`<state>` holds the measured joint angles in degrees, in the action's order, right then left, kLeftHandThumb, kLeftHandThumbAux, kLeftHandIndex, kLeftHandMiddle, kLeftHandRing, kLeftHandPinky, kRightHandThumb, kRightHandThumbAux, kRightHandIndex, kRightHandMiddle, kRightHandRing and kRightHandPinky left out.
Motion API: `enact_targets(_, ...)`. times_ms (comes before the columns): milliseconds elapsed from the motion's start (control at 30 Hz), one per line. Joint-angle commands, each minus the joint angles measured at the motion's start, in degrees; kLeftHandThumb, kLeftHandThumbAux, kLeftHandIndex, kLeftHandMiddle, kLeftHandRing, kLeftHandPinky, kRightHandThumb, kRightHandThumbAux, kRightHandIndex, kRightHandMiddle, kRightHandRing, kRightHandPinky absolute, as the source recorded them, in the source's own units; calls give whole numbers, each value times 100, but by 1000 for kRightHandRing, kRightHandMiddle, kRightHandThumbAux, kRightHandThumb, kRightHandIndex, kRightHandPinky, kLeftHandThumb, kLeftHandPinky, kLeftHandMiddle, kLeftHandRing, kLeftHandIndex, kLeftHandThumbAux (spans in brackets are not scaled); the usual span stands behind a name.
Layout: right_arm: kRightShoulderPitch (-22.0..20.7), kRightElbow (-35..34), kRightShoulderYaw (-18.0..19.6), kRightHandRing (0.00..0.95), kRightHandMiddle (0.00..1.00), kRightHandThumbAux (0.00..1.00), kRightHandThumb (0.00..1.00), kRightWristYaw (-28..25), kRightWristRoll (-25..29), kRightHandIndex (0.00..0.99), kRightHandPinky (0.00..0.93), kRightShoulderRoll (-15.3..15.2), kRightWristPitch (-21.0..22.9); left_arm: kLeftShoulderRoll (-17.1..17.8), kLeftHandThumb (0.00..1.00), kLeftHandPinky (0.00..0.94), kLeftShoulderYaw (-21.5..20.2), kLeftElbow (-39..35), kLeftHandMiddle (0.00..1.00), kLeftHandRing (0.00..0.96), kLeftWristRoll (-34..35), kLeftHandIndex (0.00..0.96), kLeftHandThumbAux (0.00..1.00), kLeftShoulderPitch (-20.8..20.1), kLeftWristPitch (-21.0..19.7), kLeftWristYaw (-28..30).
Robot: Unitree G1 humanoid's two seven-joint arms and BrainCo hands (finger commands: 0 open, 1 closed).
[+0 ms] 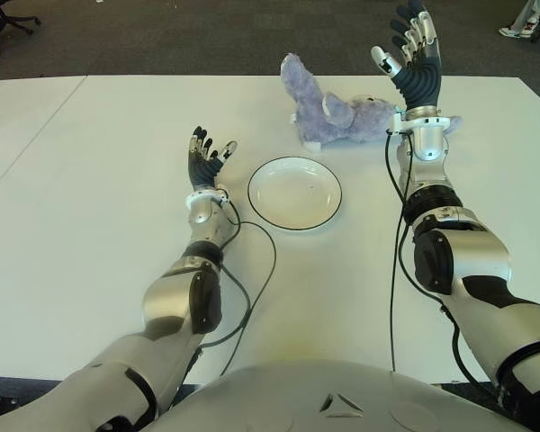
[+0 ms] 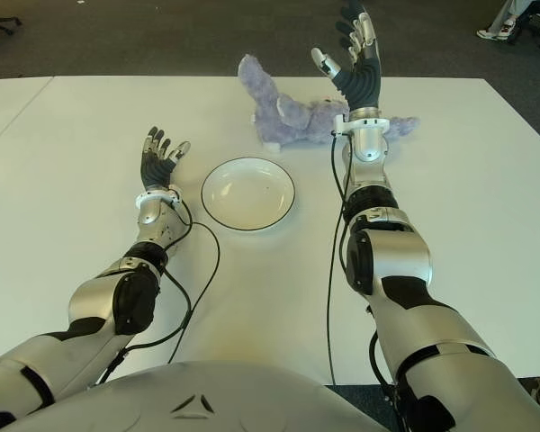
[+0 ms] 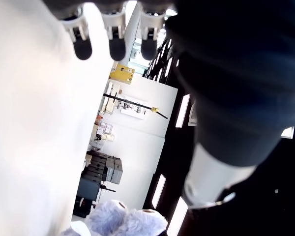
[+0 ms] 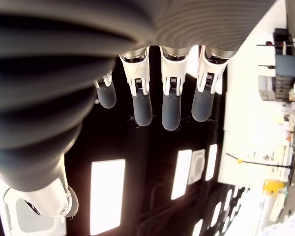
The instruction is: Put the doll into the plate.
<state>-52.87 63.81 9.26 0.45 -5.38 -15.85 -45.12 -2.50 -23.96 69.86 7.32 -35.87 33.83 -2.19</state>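
Overhead, both spread hands (image 1: 209,155) (image 1: 412,45) hold nothing; doll (image 1: 328,112) lies beyond plate (image 1: 294,193).

The right hand (image 4: 152,105) fills the near part of the view, with its palm dark and ribbed. Four fingers (image 4: 171,110) extend straight, with grey tips and white joints, and they hold nothing. The thumb (image 4: 39,201) is apart from them. Behind the hand are bright ceiling panels (image 4: 107,194).
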Motion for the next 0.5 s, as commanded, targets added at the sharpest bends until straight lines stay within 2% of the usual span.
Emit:
enact_targets(33, 14, 202, -725, 89, 88, 666, 207, 338, -958, 58, 89, -539, 625, -188, 32, 66, -194, 746, 37, 33, 166, 49, 874, 1222, -736, -33)
enact_targets(167, 41, 454, -1385, 72, 74, 648, 180, 781, -1812, 53, 63, -1035, 1026, -189, 32, 68, -202, 747, 38, 34, 173, 49, 868, 1220, -742, -37)
enact_targets(300, -31, 470, -1842, 56, 55, 639, 172, 1088, -2363, 38, 59, -1243, 1233, -182, 34, 70, -191, 750, 38, 36, 163, 48, 862, 1219, -775, -40)
enact_targets(433, -140, 700, -2433, 37, 30, 613, 193, 1381, -3033, 11, 60, -1577, 1718, -169, 28, 79, -164, 751, 37, 39, 139, 43, 868, 1229, -789, 2)
enact_targets(500, -169, 777, -2571, 35, 23, 593, 212, 1486, -3175, 7, 77, -1634, 1846, -167, 26, 83, -162, 752, 37, 41, 138, 41, 873, 1228, -806, -4)
